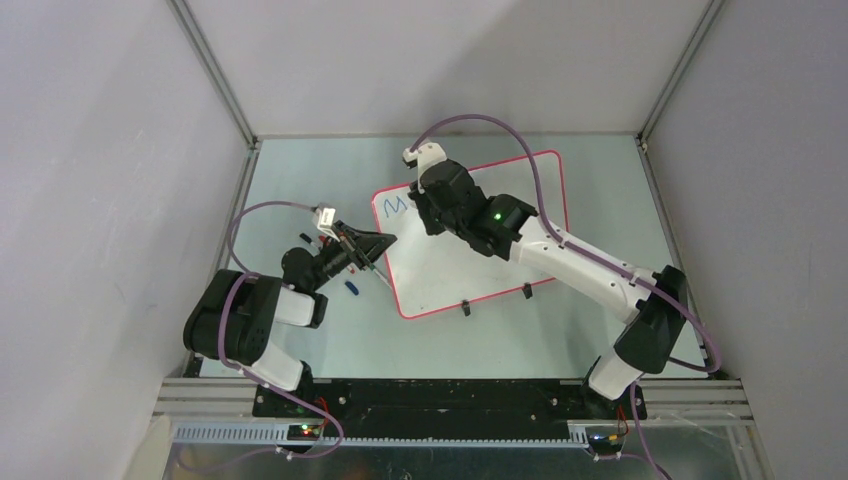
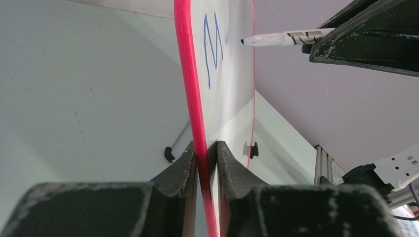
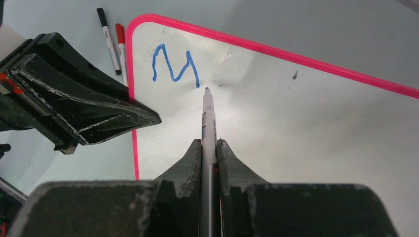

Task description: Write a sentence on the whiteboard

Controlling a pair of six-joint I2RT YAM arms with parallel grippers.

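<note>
My left claw (image 2: 205, 146) pinched the whiteboard (image 1: 450, 270) by its pink edge on the tabletop (image 1: 300, 180). My right claw (image 3: 210, 145) gripped the marker (image 3: 208, 118), its tip beside the sentence (image 3: 173, 66), just a blue M. If that pinch slipped, the board might skid and smear the next letter.

On table (image 3: 54, 19): black marker (image 3: 108, 42) beside red marker (image 3: 122, 54).
</note>
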